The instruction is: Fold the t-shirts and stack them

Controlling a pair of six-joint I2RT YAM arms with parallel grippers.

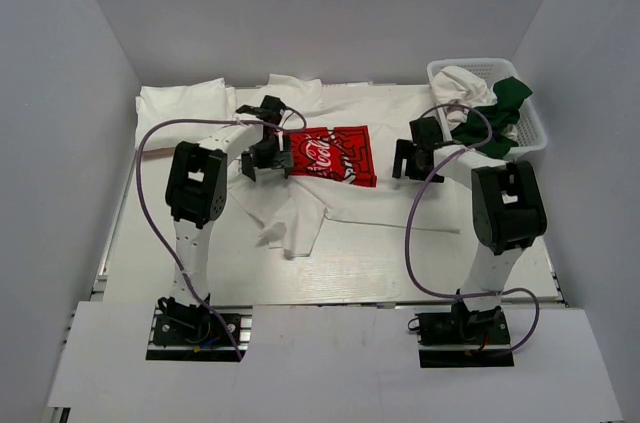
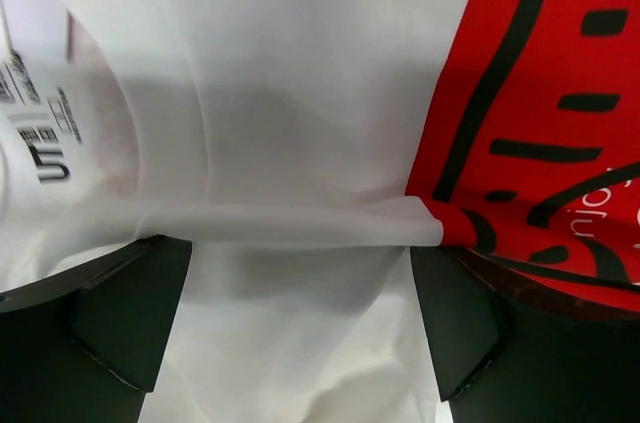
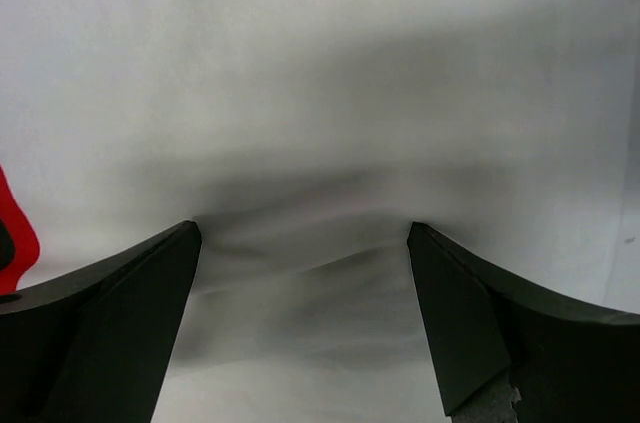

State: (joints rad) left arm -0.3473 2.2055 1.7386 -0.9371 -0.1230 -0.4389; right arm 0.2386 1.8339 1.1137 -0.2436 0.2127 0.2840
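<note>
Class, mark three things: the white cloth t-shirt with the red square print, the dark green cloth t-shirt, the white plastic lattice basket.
White cloth t-shirt with red square print [image 1: 335, 155], top view, the print.
Dark green cloth t-shirt [image 1: 495, 135], top view, near fold.
White plastic lattice basket [image 1: 533, 123], top view, right wall.

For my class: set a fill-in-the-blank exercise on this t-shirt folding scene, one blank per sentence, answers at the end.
The spread t-shirt bears a ____ print.
The basket stands at the far ____ corner of the table.
The coloured t-shirt in it is dark ____.
The left gripper and right gripper both stand ____.
Missing words: red, right, green, open.
</note>
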